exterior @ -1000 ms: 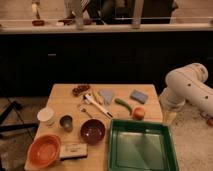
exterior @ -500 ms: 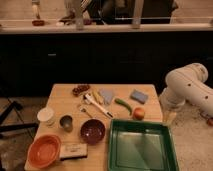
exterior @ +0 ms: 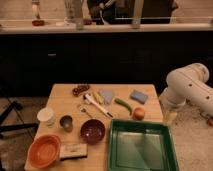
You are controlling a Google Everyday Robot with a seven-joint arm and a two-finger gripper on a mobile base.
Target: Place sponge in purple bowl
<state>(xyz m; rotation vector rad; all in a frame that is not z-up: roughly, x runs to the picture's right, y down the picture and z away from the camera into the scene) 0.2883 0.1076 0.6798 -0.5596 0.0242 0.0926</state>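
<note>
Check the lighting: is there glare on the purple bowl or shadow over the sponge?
Camera view: warm, dim light; the purple bowl shows a faint sheen inside, the sponge lies unshadowed, the gripper hangs off the table's right edge.

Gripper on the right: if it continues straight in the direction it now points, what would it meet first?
The gripper points down, just beyond the table's right edge, so probably the floor; depth is unclear, and it might catch the green tray's corner instead.

Nothing has moved; the claw (exterior: 170, 118) still hangs beside the table's (exterior: 63, 98) right edge
</note>
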